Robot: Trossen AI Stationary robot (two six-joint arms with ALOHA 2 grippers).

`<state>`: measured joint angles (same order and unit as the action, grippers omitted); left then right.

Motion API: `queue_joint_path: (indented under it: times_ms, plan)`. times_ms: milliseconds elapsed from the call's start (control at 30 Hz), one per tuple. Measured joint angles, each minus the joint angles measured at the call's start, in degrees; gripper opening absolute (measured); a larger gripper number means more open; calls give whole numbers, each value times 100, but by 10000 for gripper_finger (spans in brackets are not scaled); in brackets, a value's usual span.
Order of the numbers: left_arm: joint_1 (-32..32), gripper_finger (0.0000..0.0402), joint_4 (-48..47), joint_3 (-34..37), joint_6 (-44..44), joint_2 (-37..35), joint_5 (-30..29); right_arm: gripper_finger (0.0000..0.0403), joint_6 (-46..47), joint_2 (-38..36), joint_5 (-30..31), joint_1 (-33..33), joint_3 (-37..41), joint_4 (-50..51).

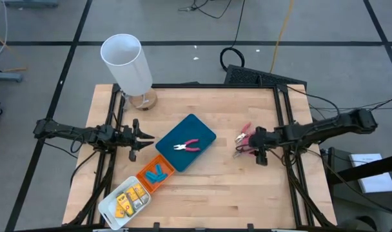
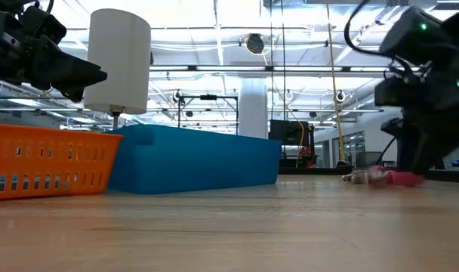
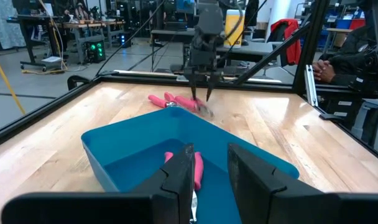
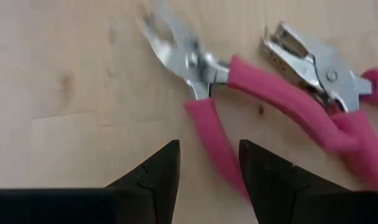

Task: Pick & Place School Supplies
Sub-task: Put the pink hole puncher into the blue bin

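Note:
A pink-handled metal tool [image 1: 188,146] lies inside the teal tray [image 1: 202,132]. Two more pink-handled tools [image 4: 288,93] lie on the bare wood near the table's right side [image 1: 245,135]. My right gripper [image 4: 207,152] is open and low over them, with one pink handle [image 4: 217,146] running between its fingers. My left gripper [image 1: 146,137] hovers open at the teal tray's left edge [image 3: 211,163]. Light-blue pieces [image 1: 156,173] lie in the orange tray, and yellow pieces [image 1: 128,198] lie in the white tray. My right gripper comes from above with a finger on either side of one tool's pink handle [image 4: 207,130]. I cannot tell whether the fingers touch it. The tool lies flat on the table.
A tall white cylinder [image 1: 126,61] stands at the far left of the table. The teal, orange [image 1: 164,164] and white [image 1: 109,207] trays run in a diagonal row from the middle toward the near left corner. Bare wood shows between the teal tray and the right gripper.

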<state>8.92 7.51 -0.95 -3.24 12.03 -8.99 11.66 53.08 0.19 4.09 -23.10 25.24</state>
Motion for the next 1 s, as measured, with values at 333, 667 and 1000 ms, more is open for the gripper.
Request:
queue_joint_path:
  times_ms: [333, 667, 1000]
  plan:
    - [0, 97, 0, -1, 0, 1, 2, 155, 390, 278, 349, 264, 409, -437]
    - [-1, 97, 0, -2, 1, 2, 2, 113, 838, 284, 585, 315, 420, -525]
    - [0, 97, 0, -2, 1, 0, 2, 37, 975, 284, 614, 311, 420, -535]
